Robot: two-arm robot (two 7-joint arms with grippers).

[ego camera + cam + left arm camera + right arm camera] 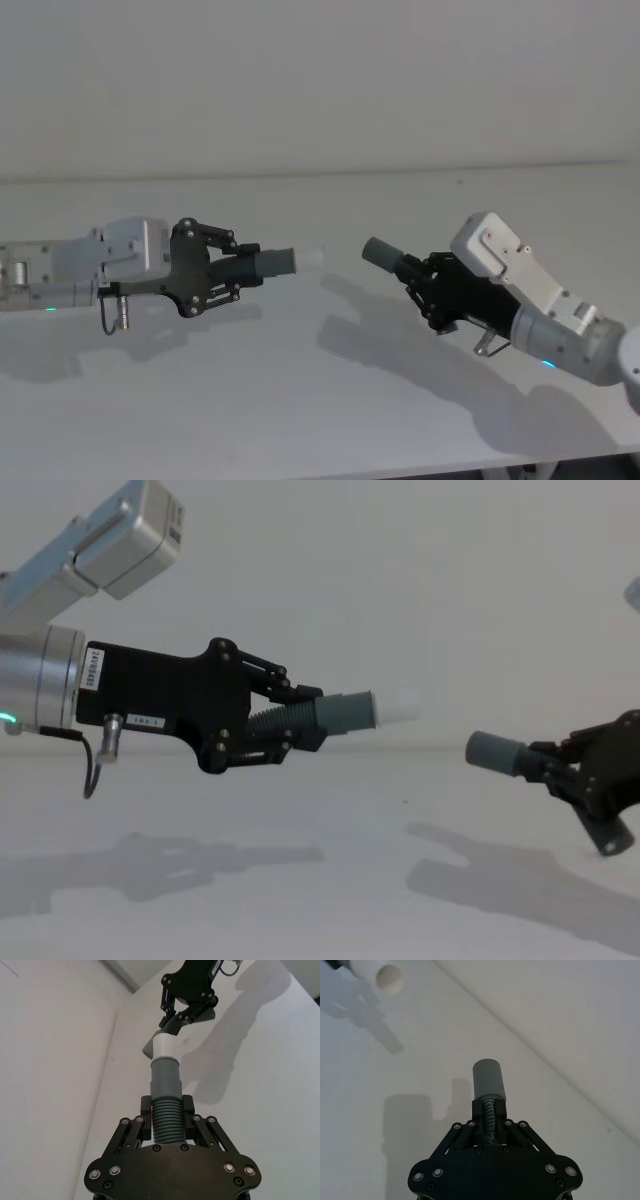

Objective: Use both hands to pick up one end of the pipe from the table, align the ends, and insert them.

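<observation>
In the head view the left gripper (243, 268) is at the middle left of the frame, above the white counter (300, 400). Its fingers (145, 1110) pinch the ribbed part of one pipe piece (262, 263), whose grey cuff (345, 712) carries a white tip (395, 706) pointing to the right. At the middle right, the right gripper (415, 278) pinches the other piece (490, 1090) with its cuff (380, 252) pointing left. The two ends face each other, apart, with an open gap between them.
</observation>
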